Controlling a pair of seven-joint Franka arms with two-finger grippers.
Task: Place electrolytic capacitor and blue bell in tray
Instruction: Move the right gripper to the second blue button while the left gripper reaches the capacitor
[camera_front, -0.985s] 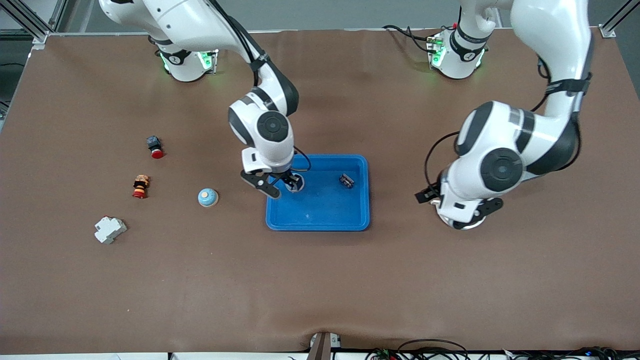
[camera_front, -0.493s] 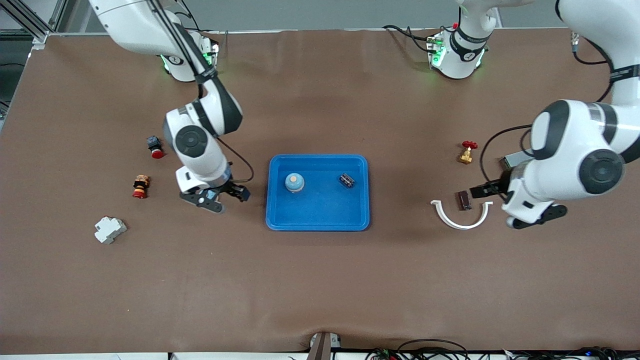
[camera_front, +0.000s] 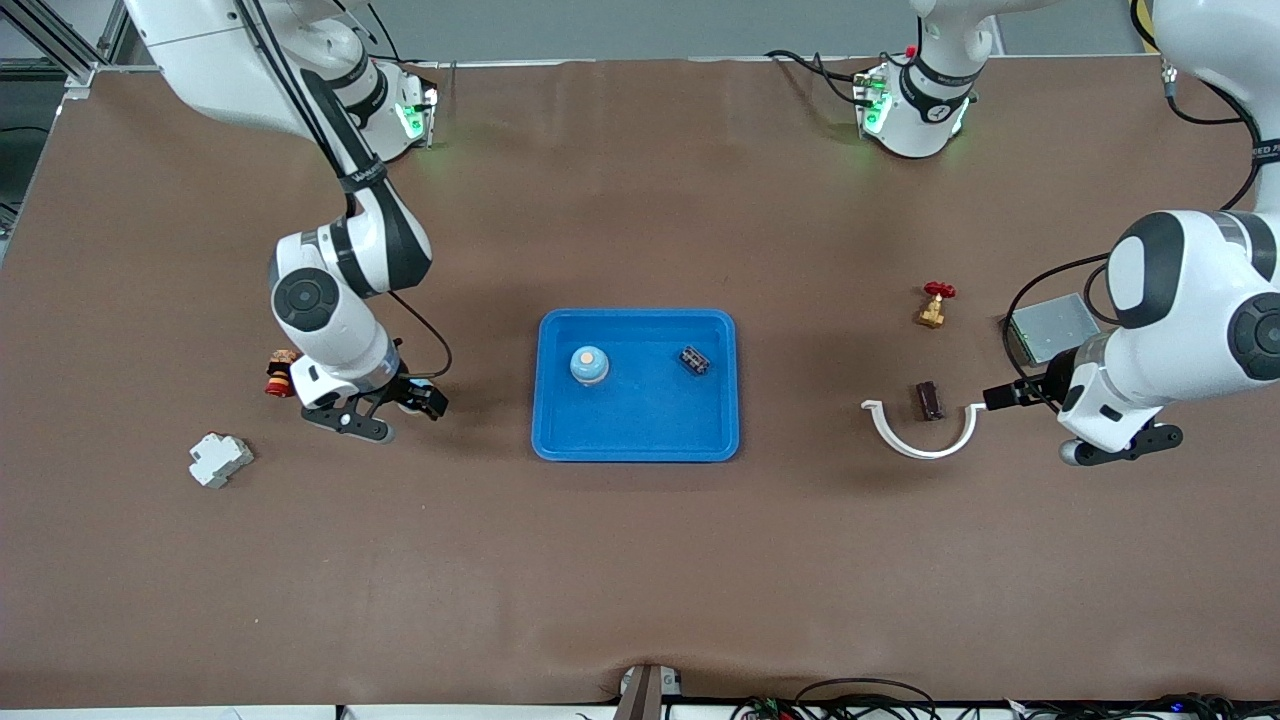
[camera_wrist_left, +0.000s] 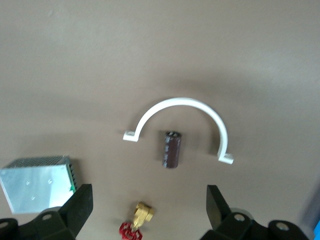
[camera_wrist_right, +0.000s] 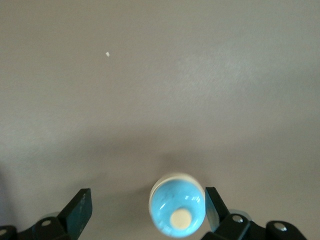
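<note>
The blue tray (camera_front: 637, 440) lies mid-table. A blue bell (camera_front: 589, 365) and a small dark part (camera_front: 694, 360) sit in it. A second blue bell (camera_wrist_right: 177, 210) stands on the table toward the right arm's end. My right gripper (camera_front: 390, 412) hangs over it, open, with the bell between the fingers close to one pad (camera_wrist_right: 214, 202); the gripper (camera_wrist_right: 147, 200) hides most of the bell in the front view. The dark brown electrolytic capacitor (camera_front: 929, 400) lies inside a white curved clip (camera_front: 918, 440), also in the left wrist view (camera_wrist_left: 171, 149). My left gripper (camera_front: 1085, 435) is open and empty (camera_wrist_left: 150, 195).
A brass valve with a red handle (camera_front: 933, 305) and a flat grey metal box (camera_front: 1045, 328) lie toward the left arm's end. A white breaker (camera_front: 219, 459) and a red-and-brown part (camera_front: 280, 372) lie near the right gripper.
The right gripper left the tray, where a bell now sits, and moved over the bell on the table. The left arm swung toward its end, uncovering the clip, capacitor, valve and box.
</note>
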